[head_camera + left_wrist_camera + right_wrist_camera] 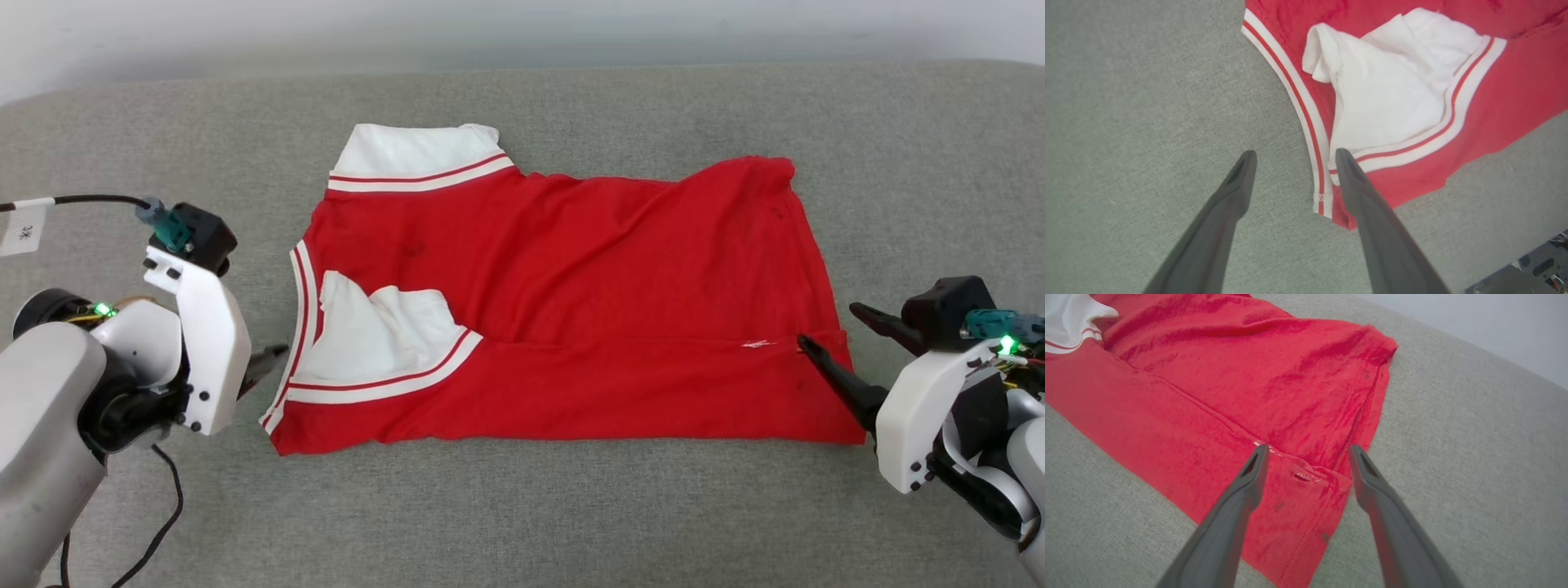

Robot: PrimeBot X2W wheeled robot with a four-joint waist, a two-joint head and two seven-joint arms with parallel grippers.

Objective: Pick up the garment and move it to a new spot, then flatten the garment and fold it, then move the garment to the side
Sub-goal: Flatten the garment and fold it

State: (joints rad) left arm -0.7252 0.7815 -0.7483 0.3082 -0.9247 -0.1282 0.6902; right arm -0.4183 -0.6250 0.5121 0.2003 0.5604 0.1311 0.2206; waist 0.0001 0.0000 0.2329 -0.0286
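The garment, a red jersey with white sleeves and red-and-white striped trim, lies spread on the grey cloth surface, back side up. Its near strip is folded over along a crease, and one white sleeve lies on top at the left. My left gripper is at the garment's left edge. In the left wrist view it is open, its fingers straddling the striped neck trim just above it. My right gripper is open over the right hem, and its fingers stand on either side of the fold's end.
The grey padded surface extends well beyond the garment on every side, with a pale wall behind it. A black cable hangs by my left arm, and a tagged cable runs in from the left. The surface's edge is well away from the left gripper.
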